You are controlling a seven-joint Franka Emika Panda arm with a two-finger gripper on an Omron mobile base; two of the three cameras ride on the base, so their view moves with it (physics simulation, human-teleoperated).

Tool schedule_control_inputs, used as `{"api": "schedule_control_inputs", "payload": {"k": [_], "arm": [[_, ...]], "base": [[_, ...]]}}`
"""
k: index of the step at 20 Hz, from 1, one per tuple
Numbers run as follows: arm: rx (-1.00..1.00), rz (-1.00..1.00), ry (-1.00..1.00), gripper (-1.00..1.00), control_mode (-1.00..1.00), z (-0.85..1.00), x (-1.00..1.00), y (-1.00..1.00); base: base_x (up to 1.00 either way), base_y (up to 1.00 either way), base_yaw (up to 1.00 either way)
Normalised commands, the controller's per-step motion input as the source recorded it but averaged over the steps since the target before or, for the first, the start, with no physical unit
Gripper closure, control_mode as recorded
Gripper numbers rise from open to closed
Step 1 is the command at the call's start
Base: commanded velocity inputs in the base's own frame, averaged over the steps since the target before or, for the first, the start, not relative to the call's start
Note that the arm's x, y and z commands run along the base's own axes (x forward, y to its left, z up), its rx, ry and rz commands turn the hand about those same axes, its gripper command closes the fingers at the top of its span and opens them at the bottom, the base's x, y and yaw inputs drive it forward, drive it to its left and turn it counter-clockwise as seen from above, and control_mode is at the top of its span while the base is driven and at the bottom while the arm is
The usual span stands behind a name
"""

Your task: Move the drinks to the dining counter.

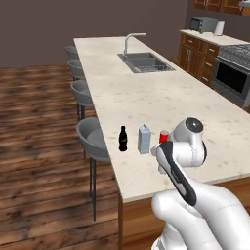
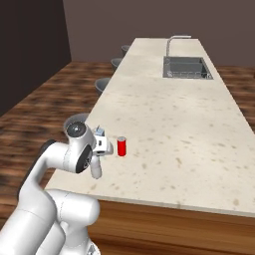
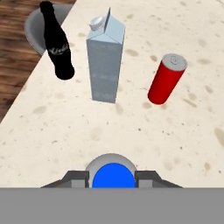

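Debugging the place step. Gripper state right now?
Gripper: shut on the water bottle, blue cap between the fingertips, above the dining counter.

My arm (image 1: pixel 195 210) is white, fat and round, like big smooth tubes. One link has a long dark stripe (image 1: pixel 176 172) down its side. A joint ends in a dark grey round cap (image 1: pixel 194 125) with a small light mark.

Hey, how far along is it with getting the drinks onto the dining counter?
Done: the carton, red can and dark bottle stand on the dining counter. In hand: the claw appears closed on the blue-capped water bottle. Left: set it down, release.
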Motion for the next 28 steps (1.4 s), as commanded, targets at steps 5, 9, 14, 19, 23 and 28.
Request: {"api": "schedule_control_inputs", "payload": {"k": [5, 9, 14, 19, 23, 28], "arm": [[0.00, 0.00, 0.00, 1.00, -1.00, -0.14, 0.01, 0.00], [0.00, 0.00, 0.00, 1.00, -1.00, -0.10, 0.00, 0.00], [0.00, 0.00, 0.00, 1.00, -1.00, -0.16, 0.02, 0.00], [0.00, 0.00, 0.00, 1.00, -1.00, -0.18, 0.01, 0.01], [0.00, 0.00, 0.00, 1.00, -1.00, -0.27, 0.02, 0.02], [0.00, 0.00, 0.00, 1.00, -1.00, -0.23, 0.00, 0.00]], "base": [[0.00, 0.00, 0.00], [0.00, 0.00, 0.00], [0.00, 0.00, 0.00], [0.00, 0.00, 0.00], [0.00, 0.00, 0.00], [0.00, 0.00, 0.00]]}}
